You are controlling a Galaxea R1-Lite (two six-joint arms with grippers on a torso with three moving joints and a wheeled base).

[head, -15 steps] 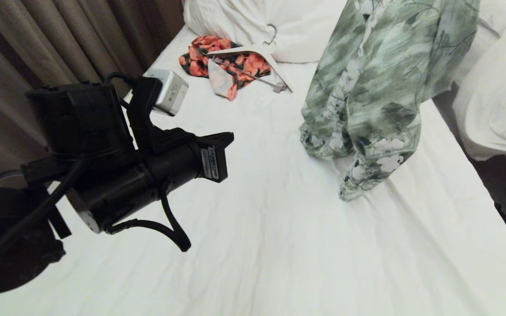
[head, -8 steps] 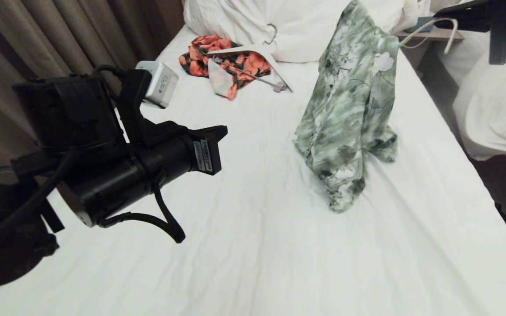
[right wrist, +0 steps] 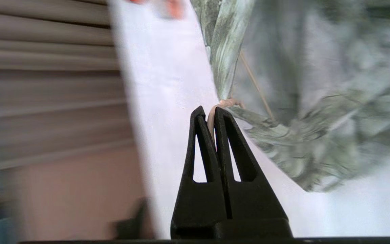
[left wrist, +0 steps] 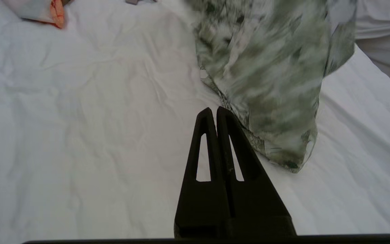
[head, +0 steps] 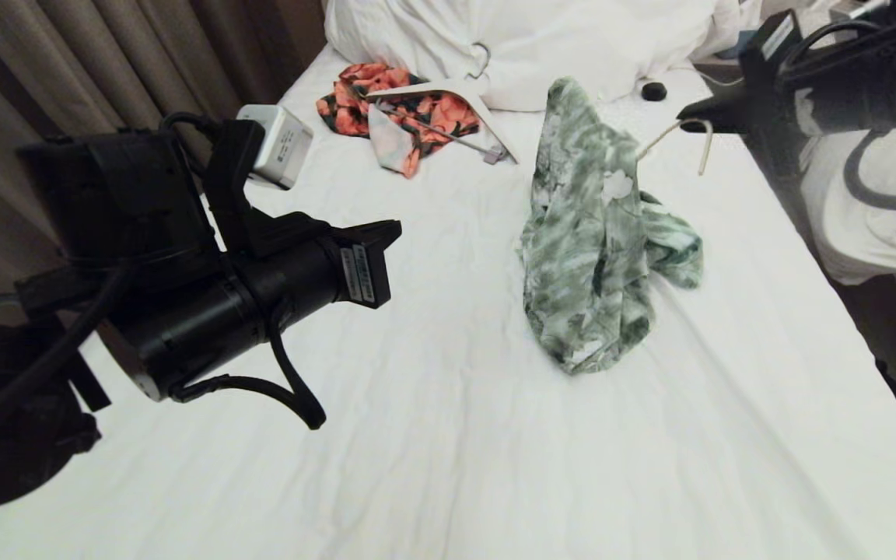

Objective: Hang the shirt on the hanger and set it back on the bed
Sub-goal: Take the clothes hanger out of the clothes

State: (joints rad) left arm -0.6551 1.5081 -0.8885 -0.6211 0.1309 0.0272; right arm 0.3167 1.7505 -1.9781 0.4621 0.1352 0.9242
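Observation:
The green and white shirt (head: 596, 233) hangs from the cream hanger (head: 685, 132). Its lower part is bunched on the bed (head: 456, 435) and its top is still held up off the sheet. At the bed's far right, my right gripper (head: 698, 123) is shut on the hanger's hook (right wrist: 211, 115). The right wrist view shows the shirt (right wrist: 317, 112) draped just beyond the tips, with a thin hanger wire (right wrist: 256, 86) inside the cloth. My left gripper (left wrist: 213, 110) is shut and empty over the sheet, beside the shirt's hem (left wrist: 283, 149).
An orange-red garment (head: 386, 101) with a thick white hanger (head: 487, 117) lies by the pillows (head: 541, 39). A small black round object (head: 654, 91) sits near the far corner. Curtains (head: 106, 70) line the left side. A second white bed (head: 876, 225) stands right, across a dark gap.
My right arm has come down into view with the hanger. The shirt has sunk from hanging high to bunching on the sheet. My left arm has hardly moved.

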